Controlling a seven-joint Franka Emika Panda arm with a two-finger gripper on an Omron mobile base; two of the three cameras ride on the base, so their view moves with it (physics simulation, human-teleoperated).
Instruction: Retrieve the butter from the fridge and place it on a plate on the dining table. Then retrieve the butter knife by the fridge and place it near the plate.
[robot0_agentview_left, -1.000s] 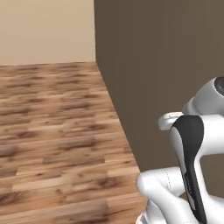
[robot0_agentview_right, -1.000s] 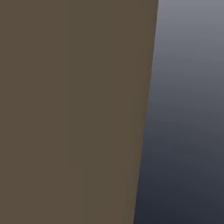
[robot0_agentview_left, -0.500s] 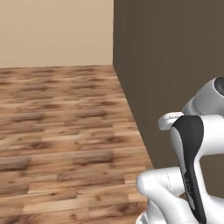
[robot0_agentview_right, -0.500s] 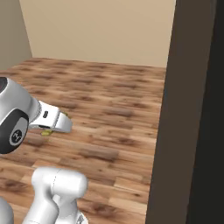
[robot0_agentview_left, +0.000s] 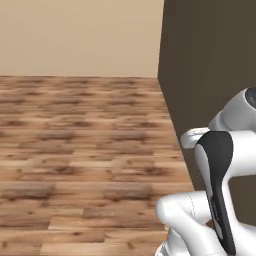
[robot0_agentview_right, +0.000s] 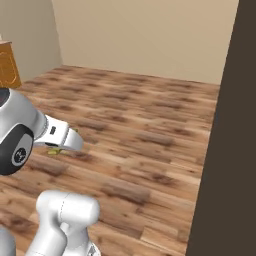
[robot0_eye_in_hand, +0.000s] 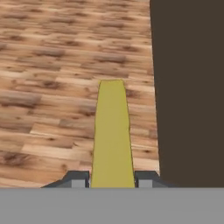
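The butter (robot0_eye_in_hand: 112, 135) was seen in the hand view as a long pale-yellow stick, clamped between the two dark fingertips (robot0_eye_in_hand: 78, 178) of the hand (robot0_eye_in_hand: 112, 179) and pointing away from the camera. The hand was closed on it, one tip pressed against each long side. The stick was carried in the air above a wooden plank floor (robot0_eye_in_hand: 57, 87), with a flat dark brown panel (robot0_eye_in_hand: 188, 92) standing just beside it on the right of that view.

In the right base view, a small sliver of yellow (robot0_agentview_right: 54, 148) was visible under the white wrist, at the arm's outer end, over the same floor. A beige wall (robot0_agentview_right: 145, 35) was seen at the far end of the room, and the corner of an orange cabinet (robot0_agentview_right: 9, 64) at the left edge. In the left base view, the dark panel (robot0_agentview_left: 210, 75) rose along the right side beside the arm.
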